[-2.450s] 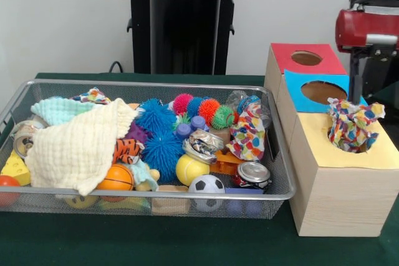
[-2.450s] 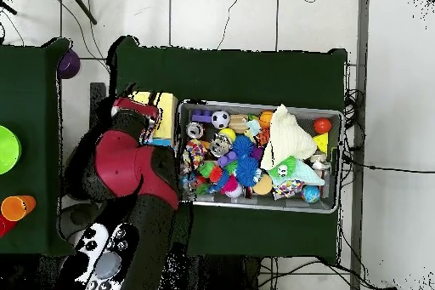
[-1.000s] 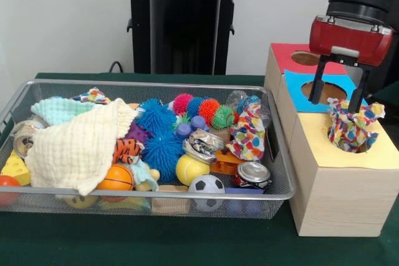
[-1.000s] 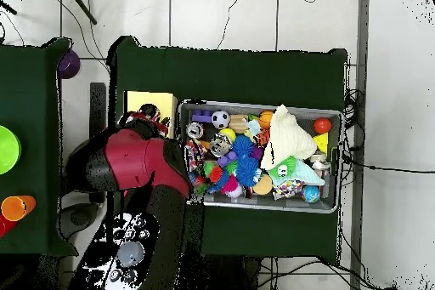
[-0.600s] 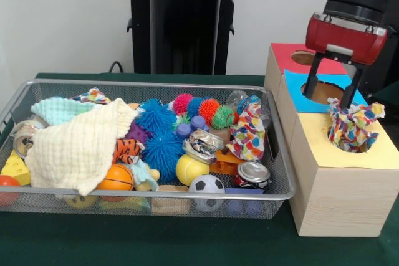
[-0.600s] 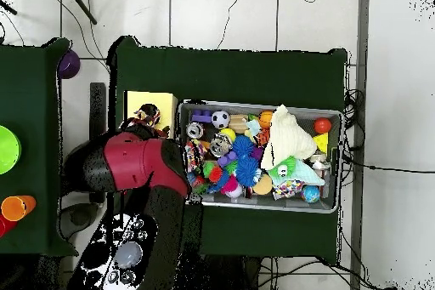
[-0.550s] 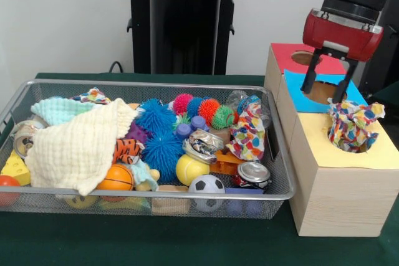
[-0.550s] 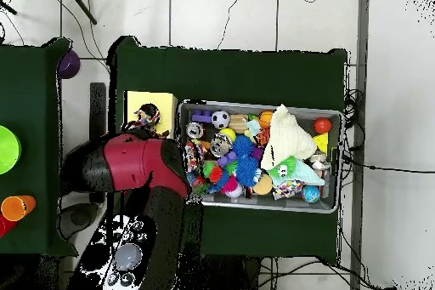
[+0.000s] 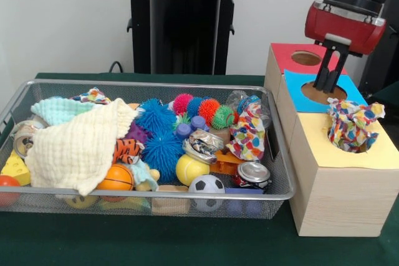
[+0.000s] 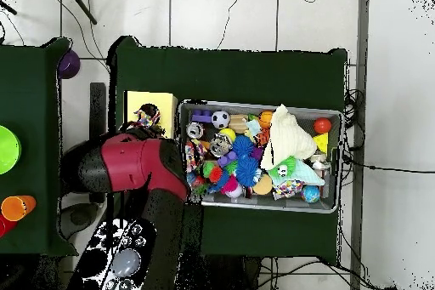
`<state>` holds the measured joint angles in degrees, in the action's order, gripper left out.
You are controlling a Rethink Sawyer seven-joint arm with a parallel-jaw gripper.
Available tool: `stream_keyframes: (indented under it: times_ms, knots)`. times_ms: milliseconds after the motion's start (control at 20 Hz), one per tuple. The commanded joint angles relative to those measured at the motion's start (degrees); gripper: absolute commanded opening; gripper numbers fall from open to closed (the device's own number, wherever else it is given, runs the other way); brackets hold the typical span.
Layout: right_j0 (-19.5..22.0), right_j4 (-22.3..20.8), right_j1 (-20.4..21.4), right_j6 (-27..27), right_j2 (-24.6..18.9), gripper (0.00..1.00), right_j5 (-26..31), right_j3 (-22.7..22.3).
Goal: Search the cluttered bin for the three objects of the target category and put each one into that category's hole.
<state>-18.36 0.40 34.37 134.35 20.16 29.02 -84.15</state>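
My gripper [image 9: 328,85] hangs over the blue box's hole [image 9: 323,92], its fingers drawn together and empty. A colourful dotted cloth [image 9: 354,123] sits stuffed in the hole of the yellow-topped box [image 9: 386,154], half sticking out; from above the same cloth [image 10: 146,117] shows beside my arm [image 10: 136,167], which hides the gripper there. In the wire bin [image 9: 156,83] lie another dotted cloth [image 9: 248,135] at the right, a large cream cloth [image 9: 78,147] at the left, a mint cloth [image 9: 56,110] behind it and a patterned scrap [image 9: 93,96].
The bin also holds spiky balls [image 9: 161,135], a soccer ball [image 9: 206,185], a yellow ball [image 9: 191,169], crushed cans [image 9: 252,174], a tiger toy [image 9: 128,149] and an orange ball [image 9: 115,179]. A red box with a hole [image 9: 306,58] stands behind the blue one.
The gripper has come down a little and moved left, away from the dotted cloth in the yellow box, over the blue box; its fingers, spread apart before, now stand together. The cloth stays in the hole.
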Motion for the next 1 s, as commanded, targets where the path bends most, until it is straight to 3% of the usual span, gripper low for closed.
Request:
stream_keyframes:
  times_ms: [50,550,1000]
  knots:
    - [1.0,0.6,0.5,3.4,-6.5,0.0,2.1,-4.0]
    - [3.4,0.4,0.3,2.3,-9.5,0.0,-2.6,-5.9]
    - [5.5,0.8,-0.3,5.0,-12.6,0.0,-7.8,-8.7]
